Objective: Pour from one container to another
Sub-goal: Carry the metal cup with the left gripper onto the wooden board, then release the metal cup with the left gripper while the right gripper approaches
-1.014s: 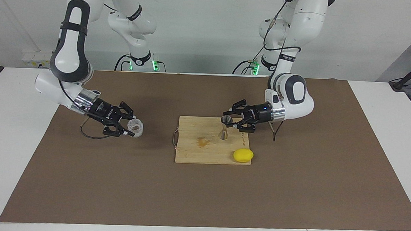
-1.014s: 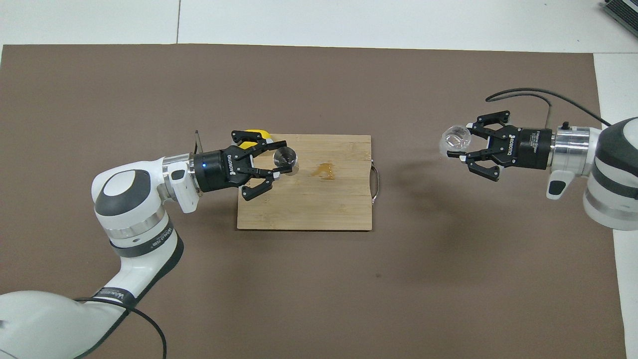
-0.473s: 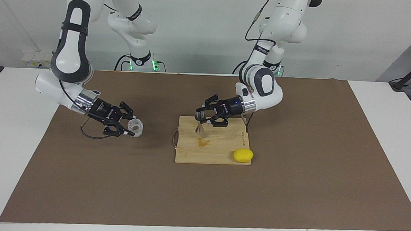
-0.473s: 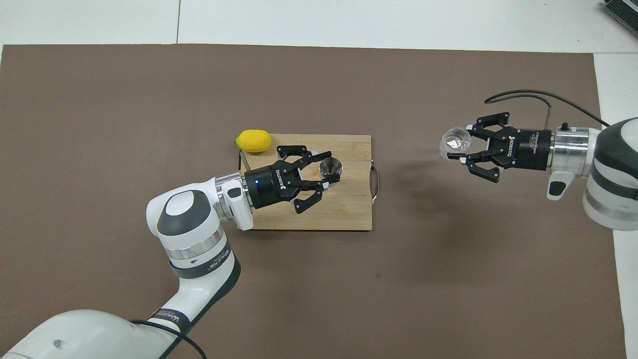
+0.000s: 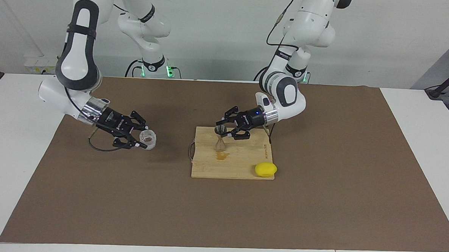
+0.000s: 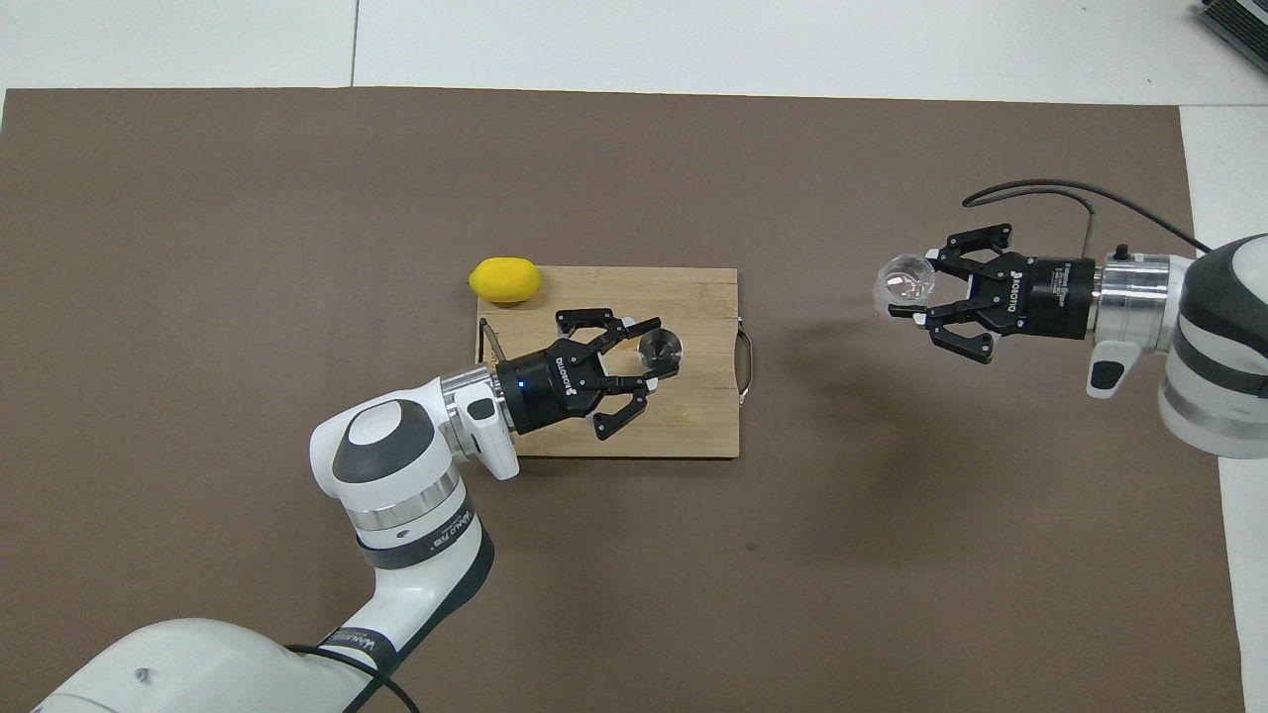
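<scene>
**Bringing cup and jigger together for the pour**

Holding both vessels, you are in the approach step: nothing is tipped yet. Nearest the robots, over the wooden board (image 5: 246,157), your left gripper (image 5: 224,130) is clamped on the upper cone of the metal jigger (image 5: 220,139), which stands upright above an amber stain (image 5: 221,155) on the wood. Toward the right arm's end, over the brown mat (image 5: 319,206), your right gripper (image 5: 142,141) is clamped on the clear glass cup (image 5: 148,138), level and well apart from the jigger. Next, you would likely need to lower the jigger onto the board and let it go. Farthest out, a lemon (image 5: 265,169) rests at the board's corner.
</scene>
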